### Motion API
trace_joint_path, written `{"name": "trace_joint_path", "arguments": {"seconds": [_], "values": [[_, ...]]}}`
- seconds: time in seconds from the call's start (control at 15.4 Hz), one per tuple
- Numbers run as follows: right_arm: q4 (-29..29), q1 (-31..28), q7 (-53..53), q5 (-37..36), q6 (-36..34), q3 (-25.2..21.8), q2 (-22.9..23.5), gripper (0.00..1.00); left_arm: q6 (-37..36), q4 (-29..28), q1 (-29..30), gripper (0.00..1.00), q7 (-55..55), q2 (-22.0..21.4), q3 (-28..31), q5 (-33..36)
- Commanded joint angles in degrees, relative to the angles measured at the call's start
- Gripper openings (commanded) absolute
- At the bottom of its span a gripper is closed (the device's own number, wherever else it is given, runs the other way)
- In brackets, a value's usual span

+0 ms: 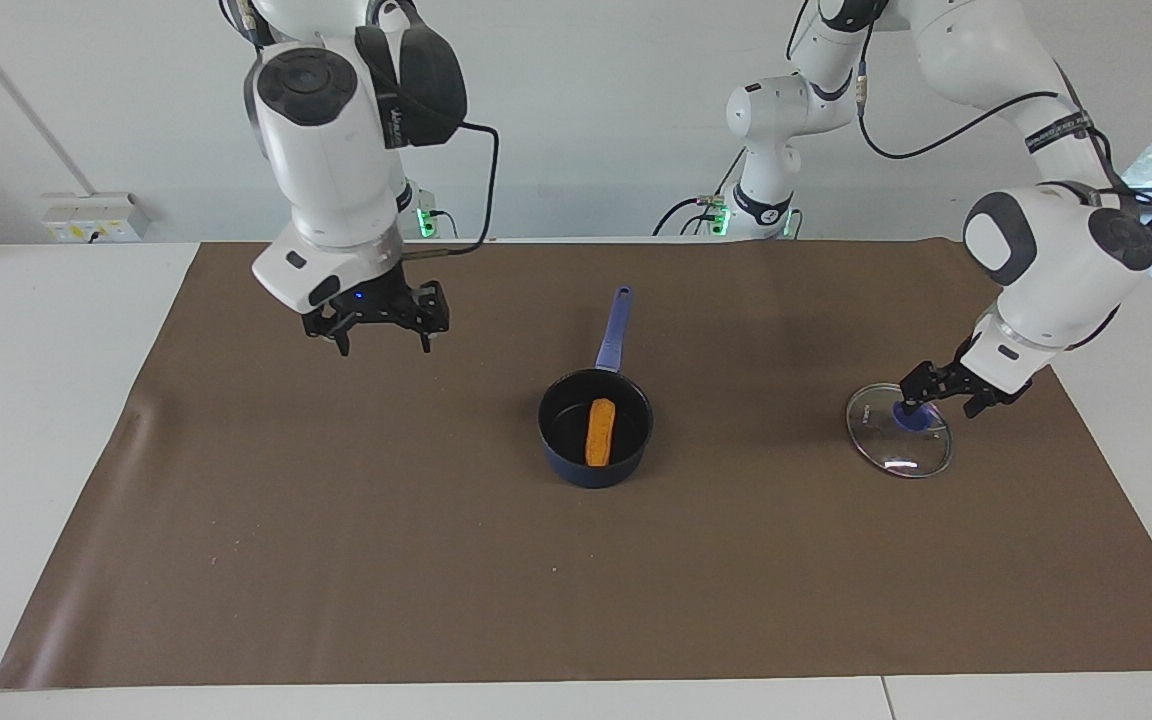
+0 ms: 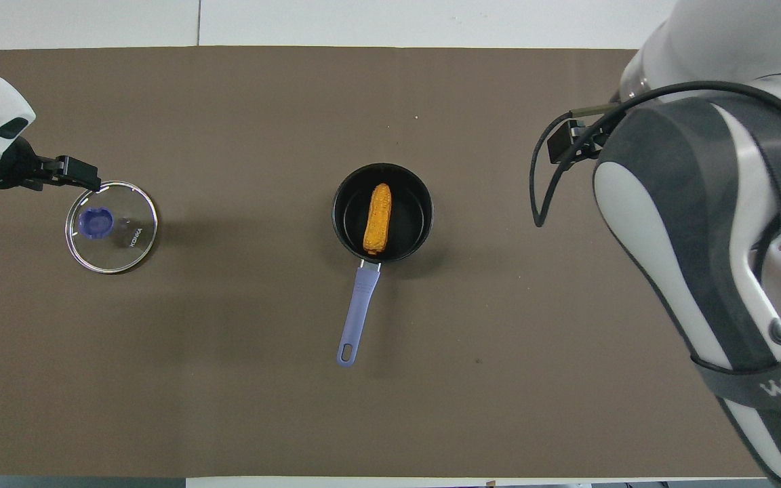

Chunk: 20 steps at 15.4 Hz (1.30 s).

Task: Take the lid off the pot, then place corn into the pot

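Note:
The dark blue pot (image 1: 595, 428) stands uncovered at the middle of the mat, its long handle (image 1: 615, 327) pointing toward the robots. The orange-yellow corn (image 1: 600, 432) lies inside the pot, also seen from overhead (image 2: 377, 218). The glass lid (image 1: 898, 443) lies flat on the mat toward the left arm's end, its blue knob (image 2: 97, 223) up and free. My left gripper (image 1: 941, 398) is open and empty, low over the lid's edge beside the knob. My right gripper (image 1: 383, 340) is open and empty, raised over the mat toward the right arm's end.
The brown mat (image 1: 576, 600) covers most of the white table (image 1: 26, 400). The right arm's large upper links (image 2: 709, 257) fill one side of the overhead view.

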Motion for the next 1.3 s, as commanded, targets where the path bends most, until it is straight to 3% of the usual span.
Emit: {"name": "trace_joint_path", "arguments": {"seconds": [0.0, 0.32, 0.52, 0.71, 0.97, 1.23], "values": [[-0.7, -3.6, -5.4, -0.6, -2.9, 0.7, -3.0, 1.00, -10.9, 6.3, -2.2, 1.00, -3.6, -3.0, 0.2, 2.9], [-3.4, -5.9, -10.6, -0.5, -5.4, 0.7, -5.0, 1.00, -19.7, 0.9, -2.3, 1.00, -3.8, -13.5, 0.1, 2.9], [-5.0, -6.8, -10.8, 0.4, -4.9, 0.8, -5.8, 1.00, -17.0, -7.2, -4.2, 1.00, -4.7, -17.7, 0.4, 2.8], [-7.7, -7.2, -10.7, 0.7, -3.0, 0.9, -6.8, 1.00, -12.4, -7.3, -5.8, 1.00, -7.5, -17.4, 1.1, 2.2], [-12.6, -8.3, -10.6, 1.5, -0.6, 0.8, -9.5, 1.00, -20.0, 1.1, -7.5, 1.00, -7.9, -14.6, 1.1, 1.6], [-14.7, -8.8, -10.6, 1.5, -0.7, 0.9, -11.2, 1.00, -17.2, -0.9, -7.1, 1.00, -11.8, -15.5, 1.1, -0.7]]}}
